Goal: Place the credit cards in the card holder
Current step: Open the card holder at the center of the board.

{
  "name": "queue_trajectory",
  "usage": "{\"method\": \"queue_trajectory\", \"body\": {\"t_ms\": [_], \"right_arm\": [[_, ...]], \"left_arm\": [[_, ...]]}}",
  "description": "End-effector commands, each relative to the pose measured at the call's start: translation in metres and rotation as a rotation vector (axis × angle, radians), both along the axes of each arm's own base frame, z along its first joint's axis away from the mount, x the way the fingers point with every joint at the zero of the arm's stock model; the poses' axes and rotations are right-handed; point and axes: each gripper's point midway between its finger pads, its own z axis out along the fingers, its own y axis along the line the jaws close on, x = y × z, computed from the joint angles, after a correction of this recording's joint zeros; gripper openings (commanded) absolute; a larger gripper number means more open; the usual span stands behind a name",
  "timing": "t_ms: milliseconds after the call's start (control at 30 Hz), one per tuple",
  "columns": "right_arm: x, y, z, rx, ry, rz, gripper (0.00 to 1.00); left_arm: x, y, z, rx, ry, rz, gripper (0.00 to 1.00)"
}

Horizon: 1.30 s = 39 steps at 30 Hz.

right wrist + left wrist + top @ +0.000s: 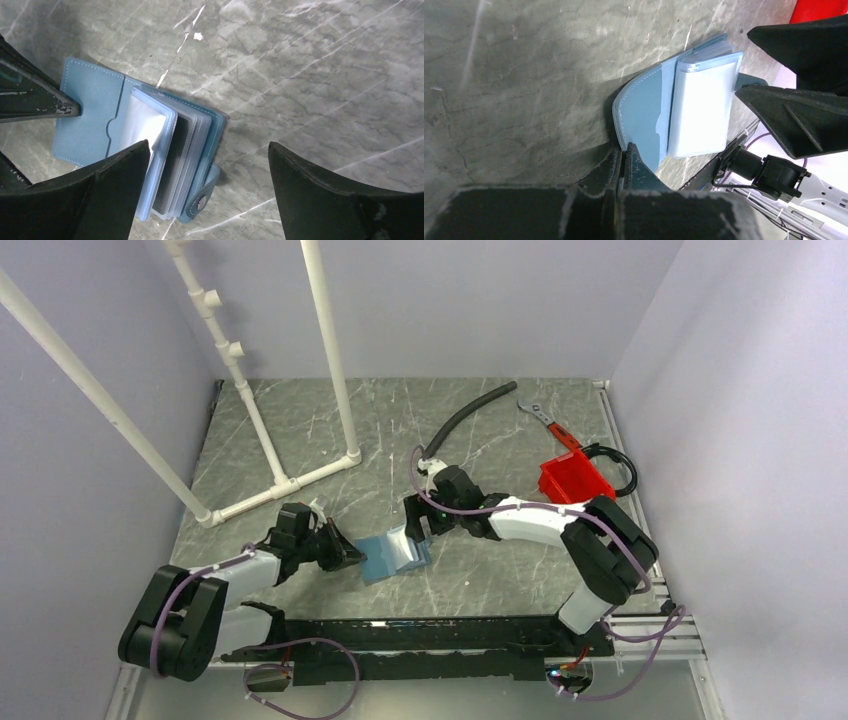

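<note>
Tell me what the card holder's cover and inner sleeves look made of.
Cover: matte blue, probably leather or faux leather; pale stitching runs along its edge. Sleeves: thin, glossy, see-through plastic, likely vinyl; the layers behind show through.

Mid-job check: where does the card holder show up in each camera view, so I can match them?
Top external: the card holder lies open near the middle of the picture.
Left wrist: right of centre, open.
Right wrist: left of centre, open.
Shared landmark: the left gripper pinching the edge of its blue cover.
</note>
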Motion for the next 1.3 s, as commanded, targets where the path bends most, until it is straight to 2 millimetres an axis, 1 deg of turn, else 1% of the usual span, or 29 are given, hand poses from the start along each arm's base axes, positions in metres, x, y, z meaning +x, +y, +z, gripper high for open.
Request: {"method": "queue_trajectory", "body": {"t_ms": [0, 33, 67, 167, 267, 300, 367, 400, 467, 533, 633, 700, 767, 800, 833, 867, 1000, 1067, 1167, 1200, 1267], "right_arm": [[0.001, 0.020, 0.018, 0.098, 0.015, 0.024, 0.90], [-0.004, 0.020, 0.019, 0.117, 0.035, 0.022, 0.90], [-0.009, 0.020, 0.020, 0.134, 0.055, 0.019, 0.91], [-0.020, 0.015, 0.023, 0.167, 0.096, -0.002, 0.92], [-0.026, 0.007, 0.027, 0.204, 0.111, -0.015, 0.92], [-0.027, 0.006, 0.026, 0.223, 0.118, -0.015, 0.90], [-0.027, 0.005, 0.021, 0.240, 0.141, -0.009, 0.82], [-0.027, 0.006, 0.019, 0.240, 0.145, -0.004, 0.78], [-0.025, 0.009, 0.016, 0.249, 0.141, 0.002, 0.73], [-0.020, 0.011, 0.011, 0.244, 0.135, -0.006, 0.64], [-0.014, 0.006, -0.002, 0.190, 0.126, -0.034, 0.45], [-0.012, 0.005, -0.003, 0.164, 0.099, -0.039, 0.34], [-0.013, 0.010, 0.005, 0.158, 0.072, -0.018, 0.17], [-0.014, 0.014, 0.013, 0.164, 0.058, 0.001, 0.09], [-0.016, 0.018, 0.020, 0.168, 0.046, 0.015, 0.03], [-0.019, 0.021, 0.028, 0.177, 0.039, 0.029, 0.00], [-0.028, 0.029, 0.052, 0.249, 0.051, 0.055, 0.00], [-0.030, 0.030, 0.056, 0.265, 0.062, 0.058, 0.00], [-0.030, 0.031, 0.055, 0.264, 0.068, 0.055, 0.00], [-0.030, 0.030, 0.054, 0.260, 0.069, 0.052, 0.00], [-0.030, 0.029, 0.054, 0.256, 0.067, 0.051, 0.00]], "left_arm": [[-0.014, 0.020, -0.026, 0.130, 0.121, 0.060, 0.00], [-0.013, 0.022, -0.028, 0.142, 0.126, 0.068, 0.00], [-0.017, 0.025, -0.032, 0.162, 0.156, 0.075, 0.00], [-0.022, 0.030, -0.041, 0.182, 0.203, 0.112, 0.00], [-0.026, 0.030, -0.047, 0.174, 0.236, 0.132, 0.00], [-0.026, 0.029, -0.048, 0.169, 0.238, 0.136, 0.00], [-0.023, 0.028, -0.048, 0.159, 0.236, 0.141, 0.00], [-0.023, 0.027, -0.049, 0.156, 0.241, 0.144, 0.00], [-0.024, 0.027, -0.051, 0.153, 0.248, 0.146, 0.00], [-0.024, 0.027, -0.052, 0.155, 0.255, 0.150, 0.00], [-0.024, 0.028, -0.052, 0.158, 0.263, 0.154, 0.00], [-0.023, 0.027, -0.050, 0.155, 0.258, 0.155, 0.00], [-0.024, 0.028, -0.050, 0.161, 0.256, 0.156, 0.00], [-0.024, 0.029, -0.050, 0.164, 0.255, 0.158, 0.00], [-0.023, 0.029, -0.051, 0.168, 0.255, 0.161, 0.00], [-0.022, 0.030, -0.051, 0.170, 0.254, 0.163, 0.00], [-0.019, 0.027, -0.051, 0.164, 0.256, 0.160, 0.00], [-0.018, 0.027, -0.051, 0.161, 0.257, 0.156, 0.00], [-0.019, 0.027, -0.051, 0.171, 0.269, 0.150, 0.00], [-0.019, 0.027, -0.050, 0.175, 0.272, 0.149, 0.02], [-0.021, 0.028, -0.047, 0.183, 0.284, 0.145, 0.16]]}}
